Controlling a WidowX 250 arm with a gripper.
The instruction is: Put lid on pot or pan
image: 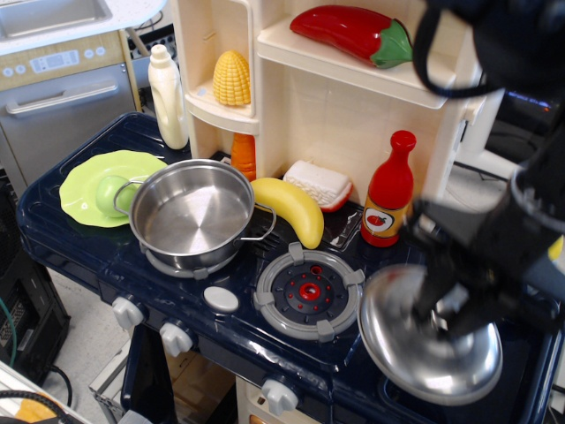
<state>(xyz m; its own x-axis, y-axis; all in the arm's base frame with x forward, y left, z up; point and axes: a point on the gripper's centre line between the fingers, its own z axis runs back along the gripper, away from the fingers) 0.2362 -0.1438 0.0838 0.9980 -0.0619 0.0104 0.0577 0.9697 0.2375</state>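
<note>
at near right, above the toy stove, the claw (452,305) grips the tilted steel lid (428,336) by its knob, well apart from the open pot (192,214) at left.

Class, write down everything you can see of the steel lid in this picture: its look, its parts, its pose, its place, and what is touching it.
The lid is a round, shiny steel dome with a mirror finish and a thin rim. It hangs tilted at the lower right of the toy stove, past the grey burner, apart from the open pot. The black gripper covers its centre, apparently clamped on the knob, which is mostly hidden. The picture is blurred there, so finer detail cannot be told.
</note>
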